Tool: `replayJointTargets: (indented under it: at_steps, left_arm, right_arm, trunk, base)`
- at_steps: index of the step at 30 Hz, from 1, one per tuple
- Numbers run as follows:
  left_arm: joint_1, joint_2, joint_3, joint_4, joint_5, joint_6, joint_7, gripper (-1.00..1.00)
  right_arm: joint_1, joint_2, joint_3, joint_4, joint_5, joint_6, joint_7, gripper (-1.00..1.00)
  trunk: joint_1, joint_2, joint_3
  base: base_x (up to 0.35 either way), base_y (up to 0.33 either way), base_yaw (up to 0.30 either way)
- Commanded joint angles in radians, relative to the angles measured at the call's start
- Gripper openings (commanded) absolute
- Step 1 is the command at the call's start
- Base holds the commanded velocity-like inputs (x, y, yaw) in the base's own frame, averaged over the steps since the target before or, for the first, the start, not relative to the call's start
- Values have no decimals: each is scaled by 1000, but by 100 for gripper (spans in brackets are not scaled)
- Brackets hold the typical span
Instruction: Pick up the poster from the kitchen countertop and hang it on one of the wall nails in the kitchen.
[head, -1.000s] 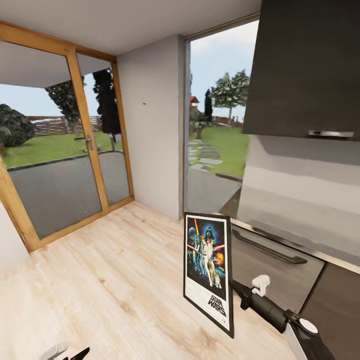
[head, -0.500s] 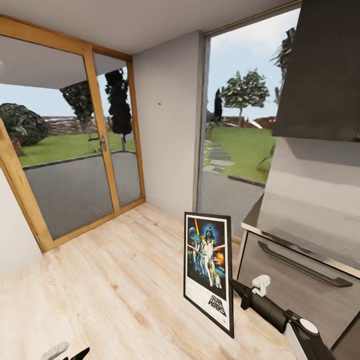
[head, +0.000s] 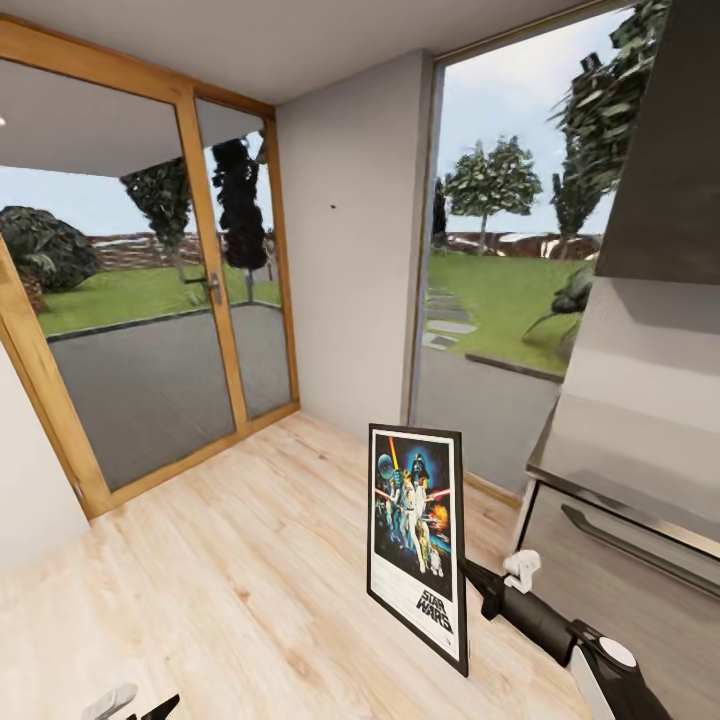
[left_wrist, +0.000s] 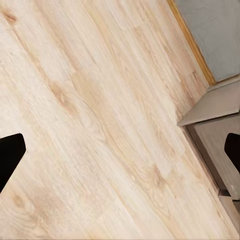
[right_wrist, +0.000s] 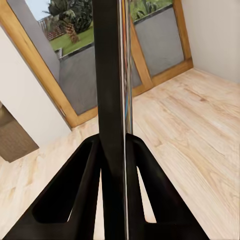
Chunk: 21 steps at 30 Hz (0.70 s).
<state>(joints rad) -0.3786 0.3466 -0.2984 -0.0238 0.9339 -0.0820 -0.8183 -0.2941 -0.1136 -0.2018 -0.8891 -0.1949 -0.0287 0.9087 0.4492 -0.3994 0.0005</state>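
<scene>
Above the wooden floor (head: 230, 560), the right gripper (right_wrist: 114, 150) pinches the poster (head: 417, 535) edge-on; left gripper (left_wrist: 120, 150) jaws open. Thin grip, so it may swivel before reaching the apparent wall nail (head: 333, 208).

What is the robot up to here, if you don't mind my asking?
The robot is carrying a framed Star Wars poster upright in its right gripper, which is clamped on the frame's edge. It faces a pale grey wall between a wooden glass door and a tall window; a small dark nail sits high on that wall. The poster is not yet hung. The left gripper is open, over the wooden floor.
</scene>
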Motion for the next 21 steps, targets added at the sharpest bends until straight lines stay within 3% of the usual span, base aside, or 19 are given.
replayJointTargets:
  at_steps: [1,21]
  left_arm:
    - [0,0,-8,1,3,-9,-1,100]
    - [0,0,-8,1,3,-9,-2,100]
  right_arm:
    - [0,0,-1,1,-4,0,6,-100]
    - [0,0,-1,1,-4,0,6,-100]
  trunk:
    - [1,-1,0]
    - [1,-1,0]
  base:
    - [253,276,0]
    - [253,277,0]
